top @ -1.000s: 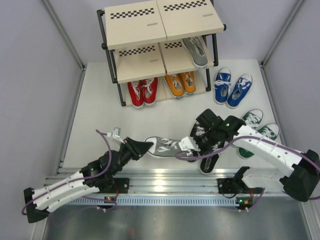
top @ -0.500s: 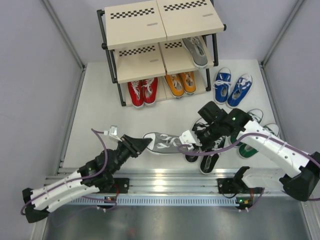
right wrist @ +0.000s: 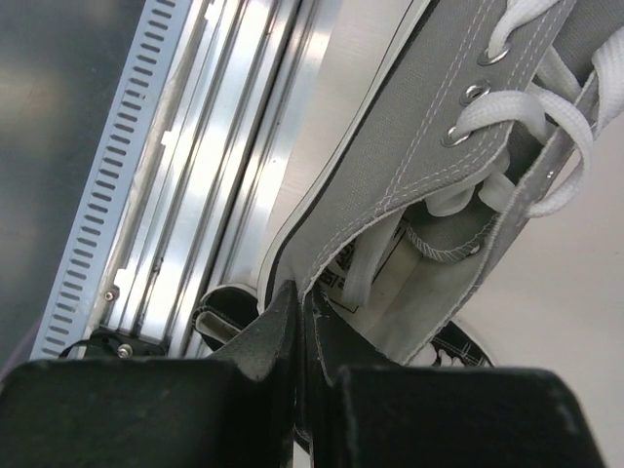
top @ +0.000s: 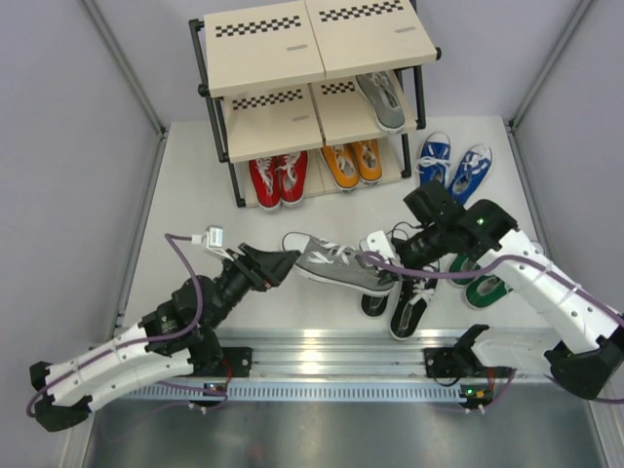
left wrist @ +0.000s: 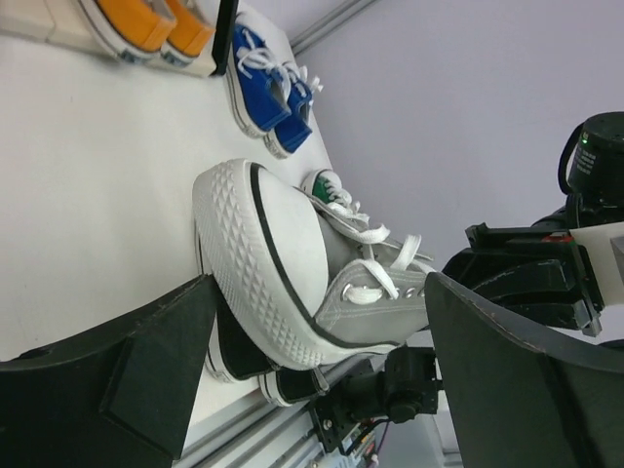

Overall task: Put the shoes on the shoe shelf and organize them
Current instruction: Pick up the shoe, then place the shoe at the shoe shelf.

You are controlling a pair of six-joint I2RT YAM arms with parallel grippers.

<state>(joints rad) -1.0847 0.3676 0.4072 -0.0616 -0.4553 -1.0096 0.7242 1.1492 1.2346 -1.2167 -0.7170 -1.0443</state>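
A grey shoe [top: 336, 263] hangs tilted above the white table, toe to the left. My right gripper [top: 382, 261] is shut on its heel collar; in the right wrist view the jaws [right wrist: 302, 304] pinch the grey canvas edge [right wrist: 419, 185]. My left gripper [top: 285, 261] is open around the toe, and in the left wrist view its fingers stand apart from the grey shoe [left wrist: 292, 263] on both sides. The shoe shelf [top: 263, 49] stands at the back, with another grey shoe [top: 382, 97] on the middle tier and a red pair [top: 277, 178] and an orange pair [top: 353, 161] at the bottom.
A blue pair [top: 453, 174] stands on the table right of the shelf. A black pair [top: 400, 304] lies under the held shoe near the front rail. A green pair [top: 487, 283] is partly hidden by the right arm. Grey walls close in both sides.
My left gripper has opened and let go of the grey shoe's toe. The right gripper has shut on the heel and lifted the shoe a little higher.
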